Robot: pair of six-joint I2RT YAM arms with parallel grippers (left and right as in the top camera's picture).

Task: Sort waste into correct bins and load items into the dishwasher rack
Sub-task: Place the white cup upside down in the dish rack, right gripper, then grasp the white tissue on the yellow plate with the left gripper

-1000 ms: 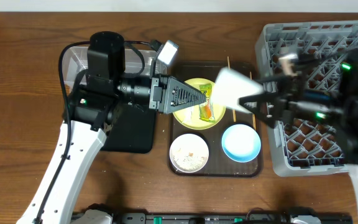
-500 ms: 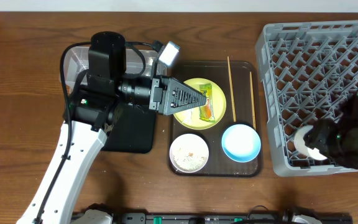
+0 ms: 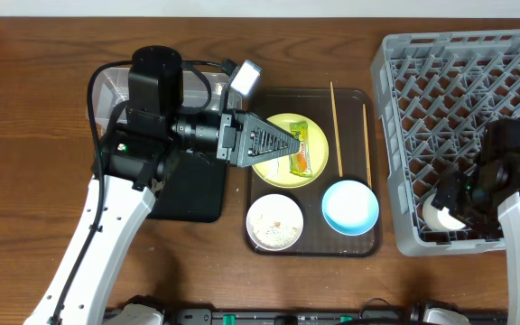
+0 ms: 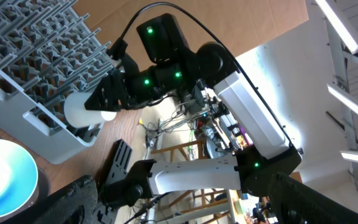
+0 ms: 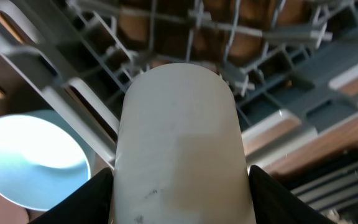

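Right gripper (image 3: 466, 191) pinches the small white cup (image 5: 179, 137), long axis pointing straight out ahead; the large grey lattice dishwasher rack (image 3: 459, 81) lies directly beneath and beyond.

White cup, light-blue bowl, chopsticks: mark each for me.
white cup (image 5: 179, 143): right wrist view, on its side wall.
light-blue bowl (image 3: 350, 206): overhead view, centre of its inside.
chopsticks (image 3: 335, 126): overhead view, mid-shaft of the picture-left stick.
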